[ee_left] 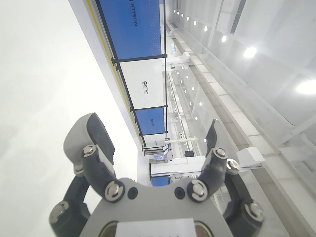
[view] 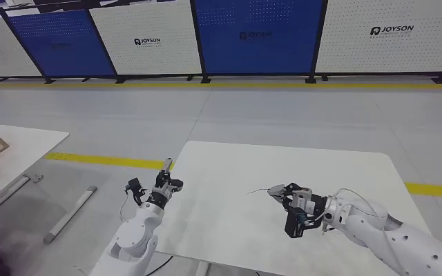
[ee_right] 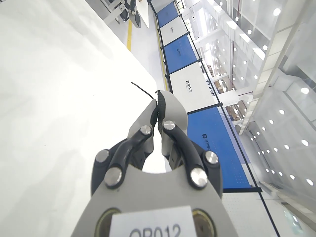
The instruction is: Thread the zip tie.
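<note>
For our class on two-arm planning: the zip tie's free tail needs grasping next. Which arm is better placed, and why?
Probably the left. The left tool is open and empty, while the right tool is shut on the zip tie, whose free tail sticks out toward the left arm.

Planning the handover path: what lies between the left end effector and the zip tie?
Only bare white table lies between the open left end effector and the zip tie, as the top view shows.

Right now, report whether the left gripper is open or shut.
Open. On the left gripper the fingers stand wide apart, with nothing held between them.
</note>
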